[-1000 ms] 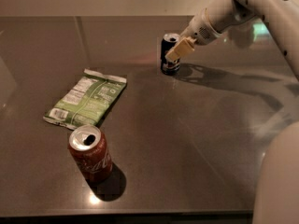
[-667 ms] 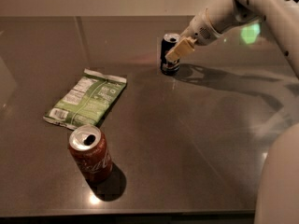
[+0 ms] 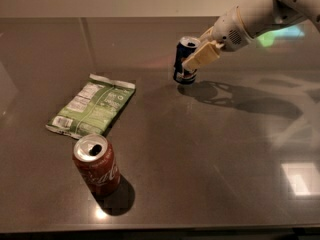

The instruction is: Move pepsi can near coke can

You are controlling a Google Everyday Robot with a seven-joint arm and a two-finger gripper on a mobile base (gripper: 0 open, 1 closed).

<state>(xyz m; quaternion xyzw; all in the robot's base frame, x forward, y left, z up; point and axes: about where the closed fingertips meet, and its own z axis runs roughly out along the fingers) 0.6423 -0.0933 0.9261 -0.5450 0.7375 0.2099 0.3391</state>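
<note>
You can see only part of the far finger of the gripper (image 3: 193, 54): its tip sits behind the pepsi can (image 3: 181, 59) in the upper middle of the frame. The near finger (image 3: 202, 57) crosses the can's right side and covers much of its label. The arm (image 3: 260, 11) runs off the upper right corner, so you get only the wrist and forearm. A greenish glint beside it on the table (image 3: 225, 149) is too vague to read. Against the frame from a second ago you'll find a difference: the pepsi can is in nearly the same spot at the back of the table, but the gripper has shifted and closed on it. The jaws look closed on the pepsi can, the near finger pressed flat to its side, the can's base just off the tabletop. The coke can (image 3: 98, 166) stands upright at lower left, well apart from the pepsi can. A green bag (image 3: 92, 106) lies flat just above it.
</note>
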